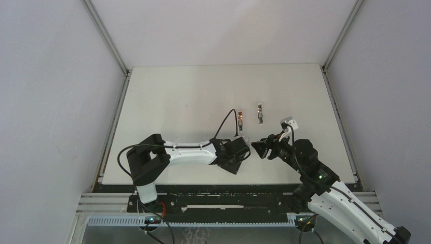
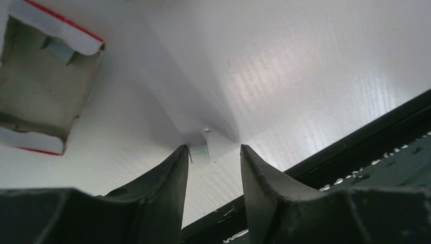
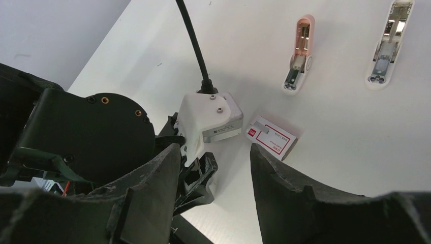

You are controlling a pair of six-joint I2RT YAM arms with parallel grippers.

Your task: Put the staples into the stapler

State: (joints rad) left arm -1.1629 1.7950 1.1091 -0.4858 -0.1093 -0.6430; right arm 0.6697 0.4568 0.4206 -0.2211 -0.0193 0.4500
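Note:
A short silvery strip of staples (image 2: 199, 152) lies on the white table right at the tip of my left gripper's left finger, in the gap between the fingertips. My left gripper (image 2: 213, 148) is open and low over the table, near its front edge. The pink-red and white carton (image 2: 40, 76) lies open beside it, with more staples (image 2: 58, 49) inside. The right wrist view shows the same carton (image 3: 272, 137), a pink stapler (image 3: 300, 56) and a white stapler (image 3: 389, 43), both lying opened farther back. My right gripper (image 3: 214, 146) is open and empty, facing the left gripper (image 1: 247, 152).
The two staplers (image 1: 240, 119) (image 1: 259, 113) lie mid-table just beyond both grippers. The left arm's wrist camera and cable (image 3: 211, 117) sit close in front of my right gripper (image 1: 256, 149). The table's black front rail (image 2: 356, 137) runs just behind the left fingers.

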